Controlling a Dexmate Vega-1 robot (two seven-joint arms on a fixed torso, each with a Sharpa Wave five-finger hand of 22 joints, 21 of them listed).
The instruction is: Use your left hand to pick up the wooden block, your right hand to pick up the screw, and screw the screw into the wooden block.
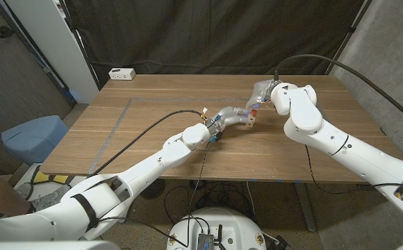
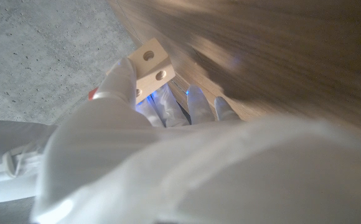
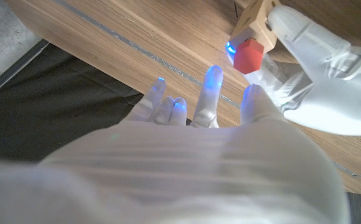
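**Holding a block above the worktop as the screw sits at its side**

Gripping a small pale wooden cube with drilled round holes (image 2: 153,64), the robot's left hand (image 1: 231,118) reaches toward the middle of the brown wooden worktop (image 1: 153,118), its fingers (image 2: 122,78) closed around the block in the left wrist view. The block shows in the head view just right of that hand, at about 1 o'clock from the worktop's centre, though whether it is lifted or touching the surface cannot be told. A red-headed screw (image 3: 249,55) sits against the block's side in the right wrist view, with the left hand's white fingers beside it. The right hand (image 1: 265,92) hovers just beyond the block, at 12 o'clock from it; its fingers (image 3: 210,93) are spread apart, their tips glowing blue, holding nothing. A strip of grey tape (image 1: 114,132) runs along the worktop's left part. A white power strip (image 1: 121,73) lies at the far left corner, at 11 o'clock. A blue bin (image 1: 33,135) stands on the floor to the left.
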